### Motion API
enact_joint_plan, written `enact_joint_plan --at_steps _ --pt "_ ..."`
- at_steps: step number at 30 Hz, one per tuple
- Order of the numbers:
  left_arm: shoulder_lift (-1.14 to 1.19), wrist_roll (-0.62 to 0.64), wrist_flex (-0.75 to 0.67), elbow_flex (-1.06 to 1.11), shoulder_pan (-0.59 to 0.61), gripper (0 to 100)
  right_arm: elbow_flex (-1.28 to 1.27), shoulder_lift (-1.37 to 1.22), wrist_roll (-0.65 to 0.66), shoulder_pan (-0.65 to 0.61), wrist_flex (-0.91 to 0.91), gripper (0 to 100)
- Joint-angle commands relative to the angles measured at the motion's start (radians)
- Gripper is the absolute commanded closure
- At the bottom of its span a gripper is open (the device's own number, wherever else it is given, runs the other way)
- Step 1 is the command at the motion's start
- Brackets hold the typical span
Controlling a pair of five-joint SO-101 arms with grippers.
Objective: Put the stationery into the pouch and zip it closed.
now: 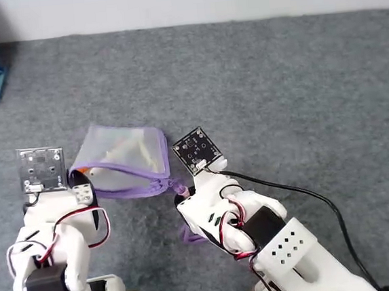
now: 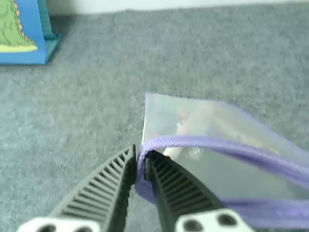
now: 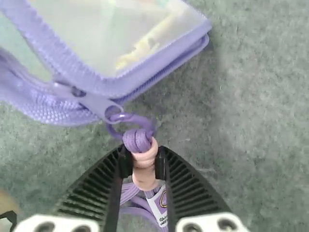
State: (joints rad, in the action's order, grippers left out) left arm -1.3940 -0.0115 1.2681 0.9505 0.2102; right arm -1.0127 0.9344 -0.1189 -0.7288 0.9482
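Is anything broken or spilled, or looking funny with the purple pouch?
Nothing looks broken or spilled. The pouch has stationery inside, seen through its clear side. The left claw pinches its purple edge, and the right claw pinches the zipper cord.

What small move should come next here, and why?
Probably the right gripper should draw the zipper pull slightly toward the left gripper, which pinches the pouch at its opposite end. The slider sits near a corner of the pouch; the zip is not yet fully shut.
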Motion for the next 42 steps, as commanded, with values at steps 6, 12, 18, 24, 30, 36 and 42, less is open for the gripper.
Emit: enact_joint_plan --at_steps 6,12,18,24,30,36,42 --pt "0.130 0.009 -0.058 -0.113 -0.224 85 0.041 0.059 -0.011 0.010 0.067 99.1" --pt "0.365 0.040 -0.063 -0.292 -0.374 81 0.015 0.311 -0.055 0.010 0.177 99.1" --pt "0.537 0.155 -0.133 -0.435 -0.486 72 -0.081 0.522 -0.054 0.010 0.177 99.1" --pt "0.689 0.157 -0.265 -0.492 -0.557 72 -0.083 0.550 -0.054 0.070 0.183 99.1" --pt "0.876 0.153 -0.313 -0.602 -0.600 72 -0.098 0.527 -0.054 0.102 0.163 99.1" --pt "0.953 0.152 -0.310 -0.659 -0.620 72 -0.100 0.524 -0.055 0.108 0.162 99.1" --pt "0.830 0.150 -0.178 -0.694 -0.520 72 -0.100 0.532 -0.061 0.214 0.119 99.1"
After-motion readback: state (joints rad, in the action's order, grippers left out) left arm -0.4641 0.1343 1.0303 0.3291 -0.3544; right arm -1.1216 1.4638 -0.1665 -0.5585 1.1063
